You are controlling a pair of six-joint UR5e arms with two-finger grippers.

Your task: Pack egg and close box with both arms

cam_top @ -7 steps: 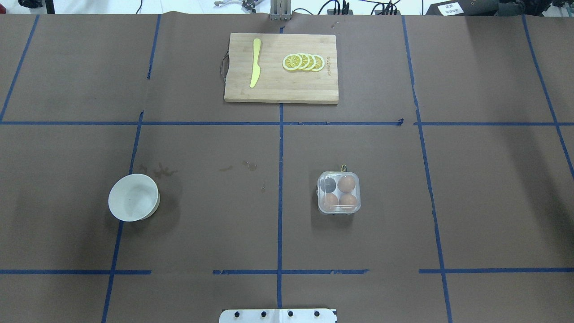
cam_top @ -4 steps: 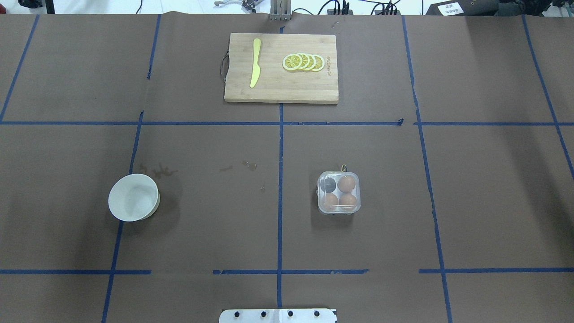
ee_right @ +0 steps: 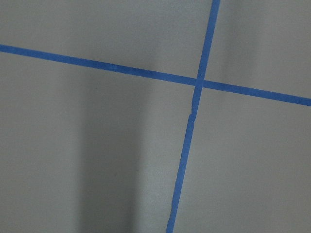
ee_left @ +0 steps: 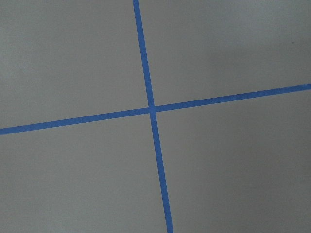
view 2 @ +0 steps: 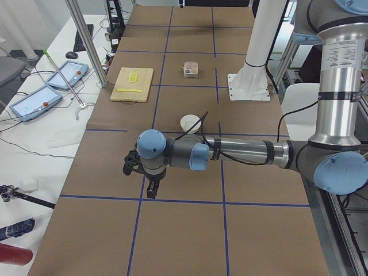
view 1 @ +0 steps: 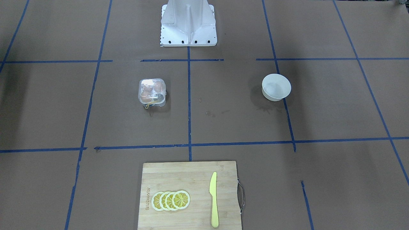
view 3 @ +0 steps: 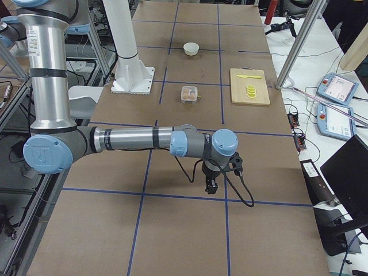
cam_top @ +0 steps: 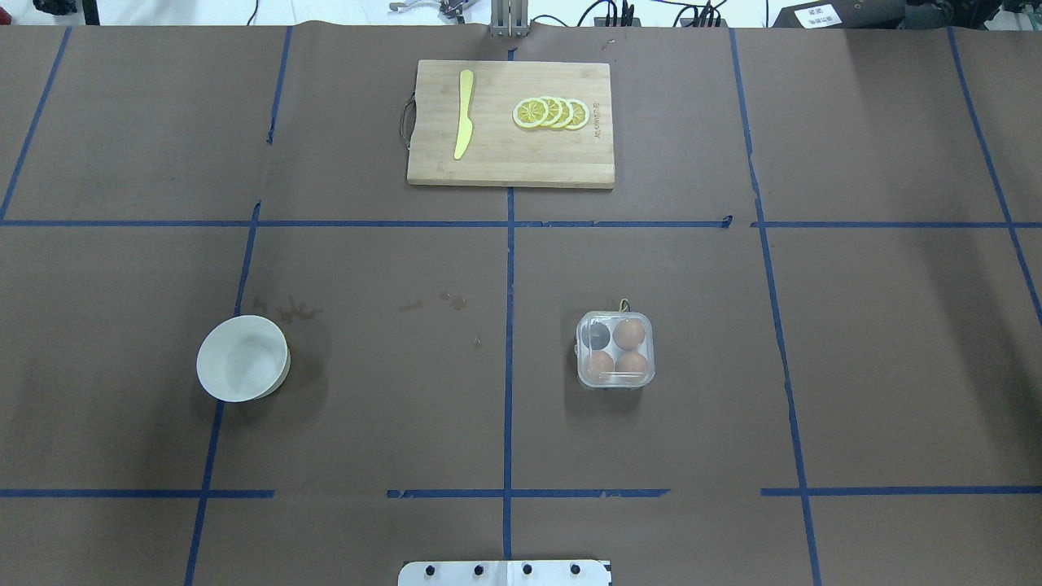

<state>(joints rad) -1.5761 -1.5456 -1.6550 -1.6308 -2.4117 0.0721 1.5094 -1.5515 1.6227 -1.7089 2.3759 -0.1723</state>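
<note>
Firstly, counts. One egg carton (cam_top: 615, 350), clear plastic with four cells, stands on the brown paper table (cam_top: 374, 423), just right of the centre tape line (cam_top: 509, 366) in the overhead view. Three brown eggs (cam_top: 629, 334) sit in three of its cells. The fourth cell, far-left from the robot, looks dark (contents not readable). The three eggs look alike, so which one is the task's egg cannot be told. The clear lid appears to lie flat over the cells. A yellow thread (cam_top: 624, 305) pokes from the far edge.

One white bowl (cam_top: 242, 358) sits well apart on the robot's left. One wooden cutting board (cam_top: 510, 124) lies at the far side, carrying one yellow knife (cam_top: 463, 114) and four overlapping lemon slices (cam_top: 551, 113). One white base stand (view 1: 188, 25).

Two arms, seen only in the side views. On the left arm (view 2: 241, 152) the forearm is stretched level and low over the table. Its wrist is bent so the left gripper (view 2: 152, 191) points straight down above a tape crossing, beyond the bowl and well apart from the carton. The right arm (view 3: 132, 139) takes a mirrored pose, forearm level, with the right gripper (view 3: 211, 187) pointing down near a tape crossing, also well apart from the carton. Both grippers hang above bare paper. Whether their jaws stand apart or together cannot be told from these side views. Both wrist cameras show only paper and crossed tape.
</note>
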